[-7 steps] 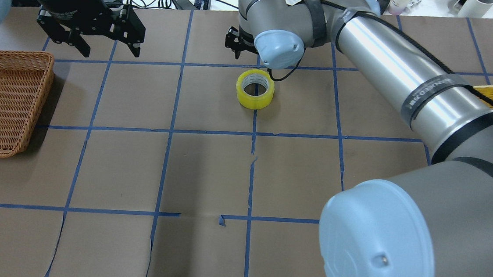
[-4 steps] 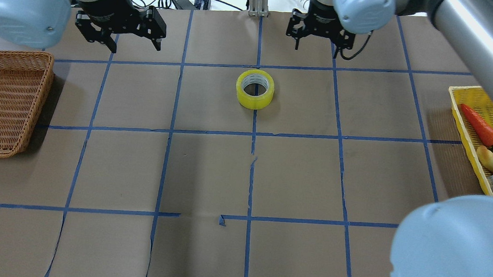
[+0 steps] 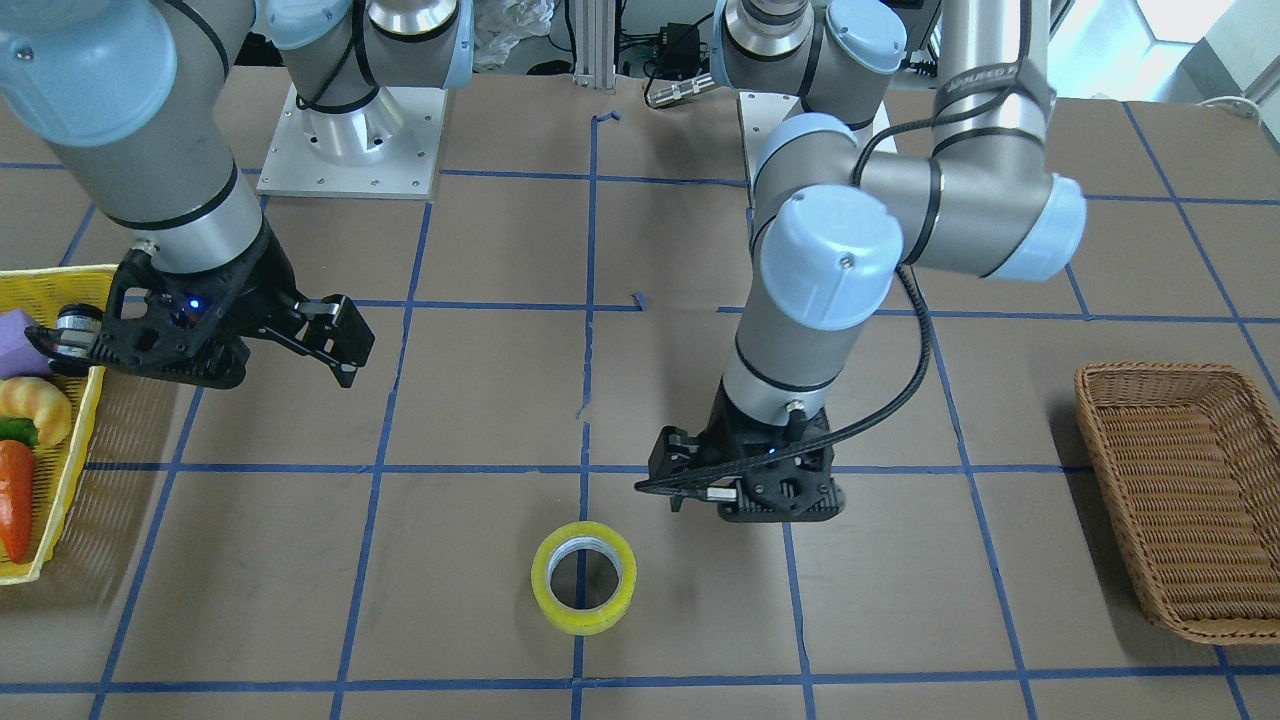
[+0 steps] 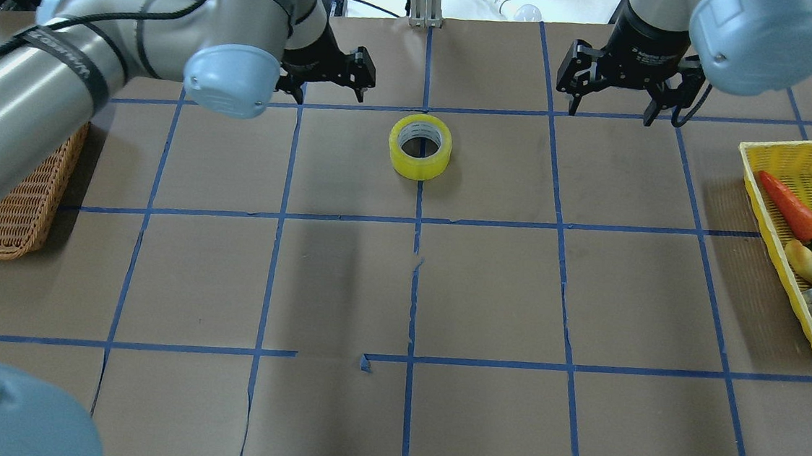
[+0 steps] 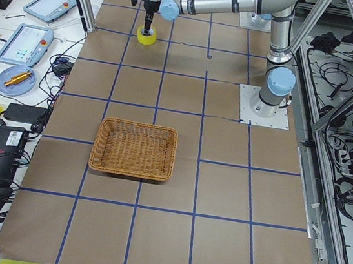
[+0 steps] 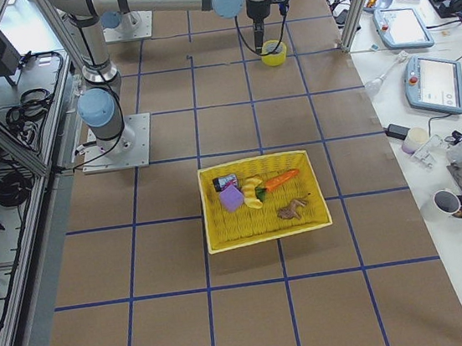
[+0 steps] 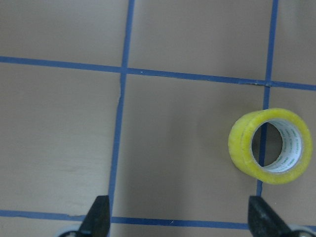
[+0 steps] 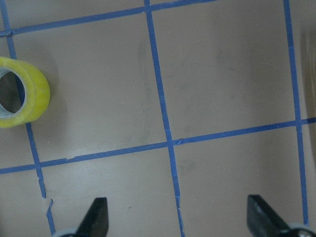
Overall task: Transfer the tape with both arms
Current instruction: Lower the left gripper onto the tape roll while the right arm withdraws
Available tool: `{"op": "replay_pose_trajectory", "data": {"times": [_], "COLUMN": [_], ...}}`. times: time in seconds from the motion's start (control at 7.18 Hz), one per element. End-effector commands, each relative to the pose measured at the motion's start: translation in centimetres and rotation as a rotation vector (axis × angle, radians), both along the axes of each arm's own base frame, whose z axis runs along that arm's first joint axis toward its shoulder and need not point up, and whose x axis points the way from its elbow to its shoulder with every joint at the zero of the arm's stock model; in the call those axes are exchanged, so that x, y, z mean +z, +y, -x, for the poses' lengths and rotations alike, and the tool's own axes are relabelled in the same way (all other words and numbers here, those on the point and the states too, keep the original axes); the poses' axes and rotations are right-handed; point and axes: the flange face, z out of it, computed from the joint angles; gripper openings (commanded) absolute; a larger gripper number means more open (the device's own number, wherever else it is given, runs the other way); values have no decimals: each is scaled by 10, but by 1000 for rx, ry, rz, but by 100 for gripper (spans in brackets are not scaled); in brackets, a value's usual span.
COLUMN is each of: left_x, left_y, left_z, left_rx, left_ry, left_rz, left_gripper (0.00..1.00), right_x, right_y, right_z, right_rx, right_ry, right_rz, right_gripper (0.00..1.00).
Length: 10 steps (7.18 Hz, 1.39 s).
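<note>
Two claws are over the tabletop (image 4: 344, 281), the left claw (image 4: 330, 88) and the right claw (image 4: 612, 110), each with its fingers spread wide and nothing between them. The tape (image 4: 420, 146) lies flat on the tabletop, hole up, across a blue grid line, touched by neither claw. The left claw is near it on one side, and the right claw is well apart on the other.
</note>
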Motion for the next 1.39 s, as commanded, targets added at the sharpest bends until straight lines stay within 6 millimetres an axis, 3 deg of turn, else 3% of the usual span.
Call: {"op": "replay_pose_trajectory", "data": {"times": [0.0, 0.14, 0.28, 0.56, 0.84, 0.98, 1.11, 1.25], "left_x": [-60, -81, -98, -124, -132, -139, -136, -115], "left_y": [-19, -22, -27, -33, -30, -29, -29, -26], "left_z": [50, 54, 55, 56, 61, 62, 62, 62], "left_rx": [-59, -32, -23, -27, 31, 39, 38, 22], "left_ry": [61, 70, 74, 69, 81, 80, 78, 70], "left_rz": [4, -19, -18, -22, -42, -54, -50, -28], "left_gripper": [100, 100, 100, 90, 49, 41, 3, 0], "right_x": [6, 23, 21, 28, 32, 30, 29, 27], "right_y": [13, 33, 42, 49, 54, 59, 62, 63], "right_z": [-1, -8, -10, -10, -9, -7, -6, -6], "right_rx": [3, 21, 26, 30, 31, 28, 27, 29], "right_ry": [-13, -31, -52, -49, -44, -36, -33, -33], "right_rz": [5, 15, -4, 8, 14, 9, 6, 3], "right_gripper": [100, 100, 100, 100, 100, 100, 100, 100]}}
